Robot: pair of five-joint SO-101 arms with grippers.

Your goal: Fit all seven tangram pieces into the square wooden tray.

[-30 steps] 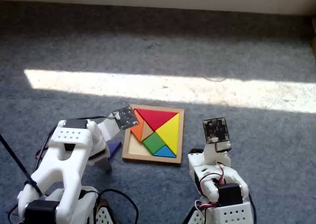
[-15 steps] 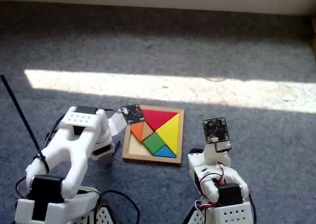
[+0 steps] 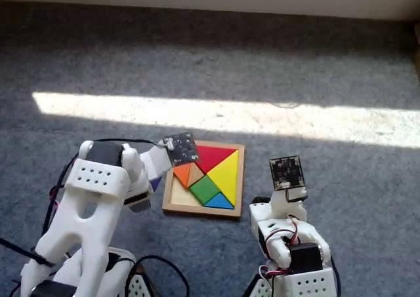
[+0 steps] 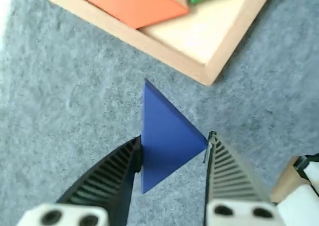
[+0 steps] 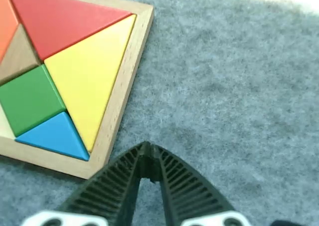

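The right gripper [image 5: 149,170] rests pinched together on nothing, just off the near right corner of the square wooden tray [image 5: 133,71], seemingly parked out of the way. Off the tray's near left corner, the left gripper [image 4: 172,148] clamps the dark blue wooden triangle [image 4: 164,133] by one corner and the long edge opposite, a free point facing the tray. Just inside that rim, the bare pale corner [image 4: 194,34] looks like its slot. It is bordered by the orange wooden parallelogram [image 4: 134,4] and the green wooden square [image 5: 30,99].
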